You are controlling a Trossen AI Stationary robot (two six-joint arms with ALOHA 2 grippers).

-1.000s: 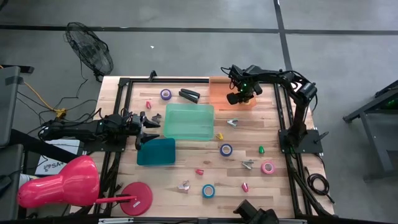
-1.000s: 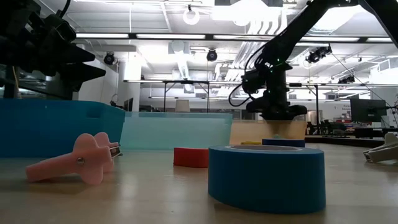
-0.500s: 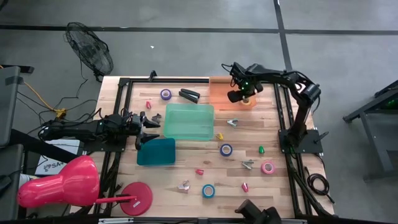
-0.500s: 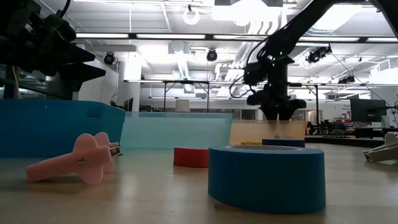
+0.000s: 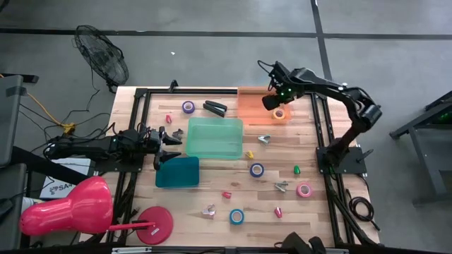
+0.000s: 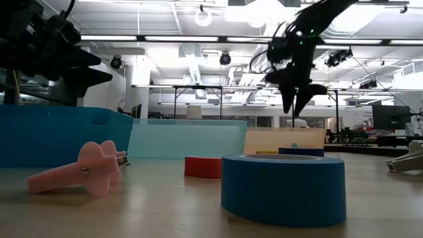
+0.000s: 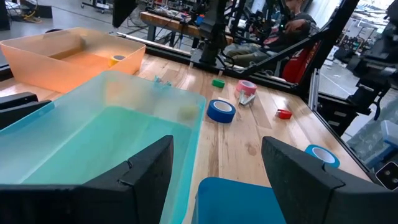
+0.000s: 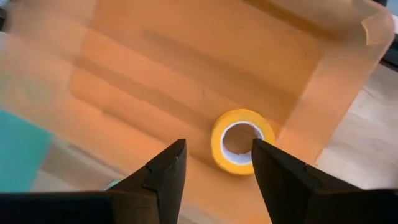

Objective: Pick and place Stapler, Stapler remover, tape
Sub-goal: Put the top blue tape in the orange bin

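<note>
Hovering over the orange bin (image 5: pixel 256 104) at the table's far edge, the right gripper (image 8: pixel 212 163) has its two fingers spread apart with nothing between them; the yellow tape roll (image 8: pixel 241 140) lies flat on the bin floor directly beneath and a little forward of the fingertips, free of the tool. My judgement is that this roll is already placed, so the next pick turns on the rolls left on the wood. In the high view, taking the far edge of the table as twelve o'clock, the blue tape roll (image 5: pixel 257 169) lies at about seven o'clock from the right gripper (image 5: pixel 274 99), with the pink tape roll (image 5: pixel 304 190) farther off near five o'clock; both sit well apart from it, and another blue roll (image 5: pixel 236 216) lies nearer the table's front edge. The purple tape roll (image 5: pixel 188 107) and the stapler (image 5: pixel 215 108), its long axis running roughly ten to four, lie at nine o'clock, across the orange bin. The left gripper (image 5: pixel 168 147) waits at the left edge beside the teal bin (image 5: pixel 177 172), fingers apart and empty. Small metal pieces near the table's middle may be staple removers, but they are too small to be sure.
</note>
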